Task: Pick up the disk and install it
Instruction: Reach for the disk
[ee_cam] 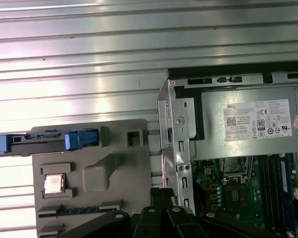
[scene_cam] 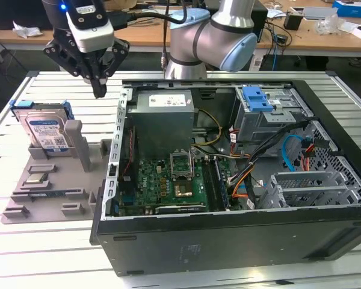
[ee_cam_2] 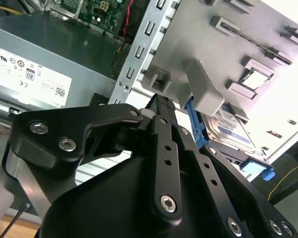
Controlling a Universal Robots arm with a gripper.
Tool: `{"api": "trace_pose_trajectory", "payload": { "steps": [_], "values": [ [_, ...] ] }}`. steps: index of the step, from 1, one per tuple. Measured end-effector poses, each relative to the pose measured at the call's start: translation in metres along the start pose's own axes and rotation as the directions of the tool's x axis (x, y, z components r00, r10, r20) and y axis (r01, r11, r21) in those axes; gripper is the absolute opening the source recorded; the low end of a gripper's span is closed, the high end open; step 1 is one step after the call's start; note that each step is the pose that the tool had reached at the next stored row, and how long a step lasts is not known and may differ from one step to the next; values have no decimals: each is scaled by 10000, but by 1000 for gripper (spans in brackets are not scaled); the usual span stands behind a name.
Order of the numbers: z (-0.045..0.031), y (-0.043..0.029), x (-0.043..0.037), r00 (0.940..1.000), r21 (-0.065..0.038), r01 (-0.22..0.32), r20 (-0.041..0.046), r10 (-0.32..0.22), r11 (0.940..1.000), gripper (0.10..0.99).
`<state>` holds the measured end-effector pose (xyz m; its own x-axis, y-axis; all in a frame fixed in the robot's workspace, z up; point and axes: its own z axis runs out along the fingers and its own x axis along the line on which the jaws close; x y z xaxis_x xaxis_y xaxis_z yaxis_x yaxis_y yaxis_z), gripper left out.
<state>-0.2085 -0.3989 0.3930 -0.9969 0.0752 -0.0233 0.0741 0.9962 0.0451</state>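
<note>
Start at the exterior view's left. The disk [scene_cam: 45, 131], a flat rectangular silver metal hard drive with a white-and-blue label in a blue plastic carrier bracket, stands on edge and tilted back in a slot of the grey moulded plastic fixture [scene_cam: 48, 186]. That fixture lies on the ribbed pale metal table [scene_cam: 48, 253]. In the first wrist view you see the disk [ee_cam: 44, 141] edge-on as a thin blue strip. In the second wrist view its labelled face [ee_cam_2: 233, 130] peeks out behind a grey post.

Just to the right of it and higher hangs your black two-fingered gripper [scene_cam: 99, 90], apart from the disk. Its fingers are pinched together and it carries nothing; both wrist views agree [ee_cam_2: 161, 103] [ee_cam: 161, 194]. It sits over the strip between the fixture and the case wall.

Further right is the open black metal computer case [scene_cam: 228, 241]. Inside are the large grey power-supply box [scene_cam: 162, 117], the green motherboard [scene_cam: 162, 180], then the blue plastic latch with ridged top [scene_cam: 257, 98] over the grey metal drive cage [scene_cam: 271, 123].

On handling, I judge the disk rigid and fairly heavy for its size. Its bare metal faces are smooth and likely slippery, and its insides are sensitive to knocks. The blue bracket looks springy, so a squeeze there may flex. You would do best to grip across the two flat faces near the exposed upper edge, clear of the grey post.
</note>
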Motion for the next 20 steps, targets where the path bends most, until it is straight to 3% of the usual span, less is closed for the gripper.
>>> {"api": "trace_pose_trajectory", "payload": {
  "steps": [10, 20],
  "values": [
    [-5, -15, 208, 10000, 0, -1, 0, 1, 10000, 106],
    [-8, -27, 364, 10000, 0, 1, 0, -1, 10000, 106]
  ]
}}
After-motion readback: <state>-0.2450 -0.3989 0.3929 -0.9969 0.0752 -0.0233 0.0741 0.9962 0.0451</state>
